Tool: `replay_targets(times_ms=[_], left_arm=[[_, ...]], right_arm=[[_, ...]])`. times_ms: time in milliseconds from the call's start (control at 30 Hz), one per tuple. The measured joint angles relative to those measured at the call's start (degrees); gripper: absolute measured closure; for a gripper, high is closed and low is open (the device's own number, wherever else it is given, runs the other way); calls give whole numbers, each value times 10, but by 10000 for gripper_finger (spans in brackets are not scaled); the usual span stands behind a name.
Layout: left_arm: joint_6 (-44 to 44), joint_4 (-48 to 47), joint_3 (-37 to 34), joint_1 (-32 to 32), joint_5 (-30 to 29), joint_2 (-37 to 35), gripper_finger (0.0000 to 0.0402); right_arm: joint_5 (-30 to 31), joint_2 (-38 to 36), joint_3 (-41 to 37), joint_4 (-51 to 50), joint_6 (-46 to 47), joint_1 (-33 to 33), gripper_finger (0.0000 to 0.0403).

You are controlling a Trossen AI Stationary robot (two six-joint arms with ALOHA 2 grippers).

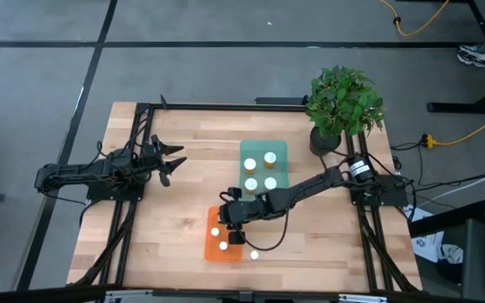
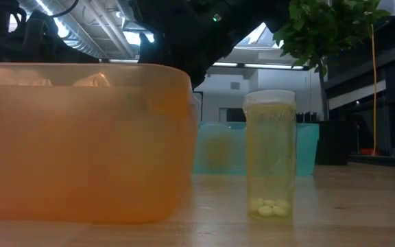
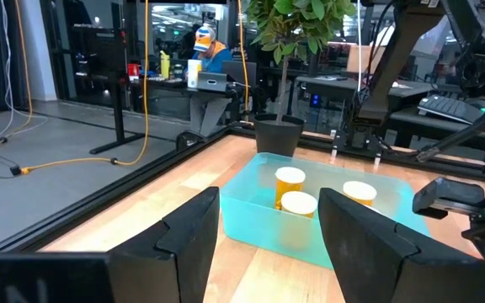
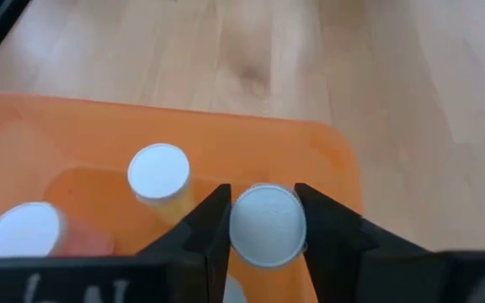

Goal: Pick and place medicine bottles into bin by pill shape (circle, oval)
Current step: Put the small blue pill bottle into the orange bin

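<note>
Holding a white-capped bottle (image 4: 265,225) over the orange bin (image 4: 327,160) — right end effector (image 4: 263,220) is clamped on its cap, hanging inside the bin's far end. Two more bottles (image 4: 158,172) sit in that bin just beside the fingers. Teal bin (image 1: 251,151) beyond the end effector holds four bottles (image 1: 269,157). Judging by this, sorting is mostly done: one bottle (image 1: 254,253) stands loose on the bench (image 1: 175,227) just outside the orange bin, close by the end effector. Left end effector (image 1: 173,163) waits well apart, fingers spread, empty. Potted plant (image 1: 343,105) at the far corner — out of the way. Nothing blocks the drop; only the neighbouring caps are tight.
</note>
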Motion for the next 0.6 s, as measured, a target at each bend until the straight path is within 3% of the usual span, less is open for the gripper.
replay_targets(times_ms=[600], left_arm=[[0, 0, 0, 0, 0, 0, 206]], right_arm=[[0, 0, 0, 0, -1, 0, 260]])
